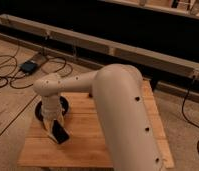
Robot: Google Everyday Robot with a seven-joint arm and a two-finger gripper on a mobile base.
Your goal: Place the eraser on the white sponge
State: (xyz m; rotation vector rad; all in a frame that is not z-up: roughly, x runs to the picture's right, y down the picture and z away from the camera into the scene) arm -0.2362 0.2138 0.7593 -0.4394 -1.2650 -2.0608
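Observation:
The eraser (61,134) is a glossy black slab, tilted, at the front left of the wooden table (85,117). My gripper (55,128) points down at the end of the cream arm and is shut on the eraser's upper end. The white sponge (46,131) shows only as a cream edge just left of the eraser and under the gripper; the rest of it is hidden. The eraser's lower end is over or touching the sponge; I cannot tell which.
A dark bowl (42,108) sits on the table just behind the gripper. My thick arm (123,115) covers the table's middle and right. Cables (8,75) and a black box (29,66) lie on the floor to the left.

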